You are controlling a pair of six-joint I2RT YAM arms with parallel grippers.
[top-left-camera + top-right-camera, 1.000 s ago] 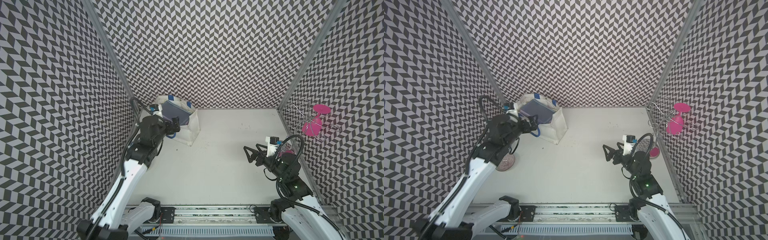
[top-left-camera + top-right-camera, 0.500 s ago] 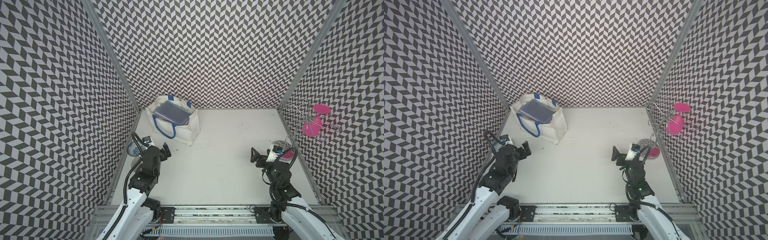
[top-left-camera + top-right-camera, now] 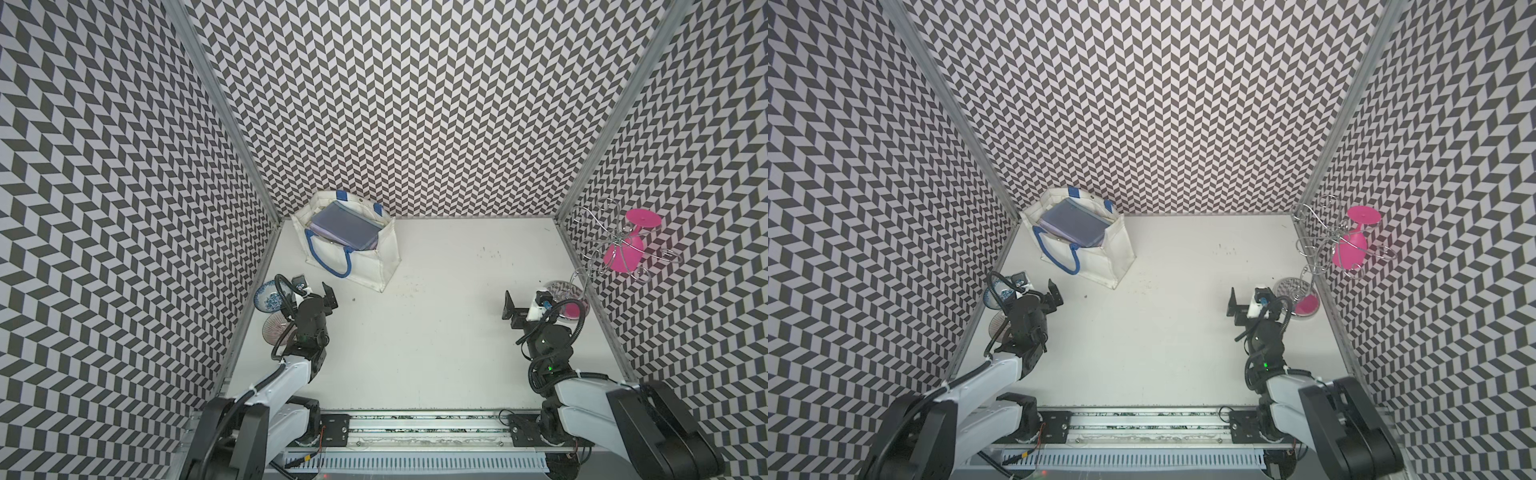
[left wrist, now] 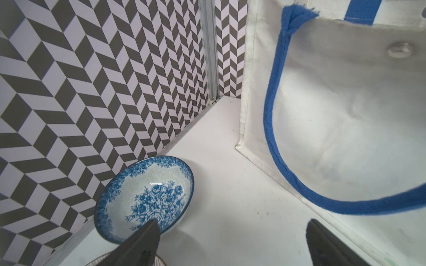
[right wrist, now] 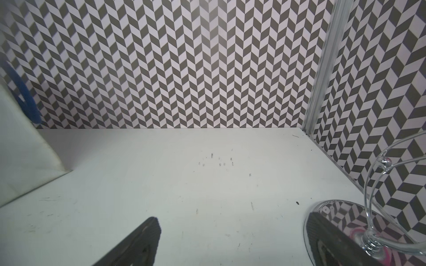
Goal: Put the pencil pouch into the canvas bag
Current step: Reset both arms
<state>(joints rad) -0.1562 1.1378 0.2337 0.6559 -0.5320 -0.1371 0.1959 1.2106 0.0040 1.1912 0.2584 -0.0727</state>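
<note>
We see the flat slate-blue pencil pouch [image 3: 345, 226] resting in the mouth of the white boxy canvas bag [image 3: 368, 266], left gripper [image 4: 230, 232] and right gripper [image 5: 232, 223] spread empty: looks done.

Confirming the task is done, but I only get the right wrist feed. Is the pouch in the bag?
Observer: Yes. In both top views the grey-blue pouch lies in the open mouth of the bag.
Operator: Left gripper holding anything?
Observer: No, it is open and empty, near a blue floral bowl.
Operator: The rack at my edge, anything on it?
Observer: A pink glass hangs from it, foot up.
</note>
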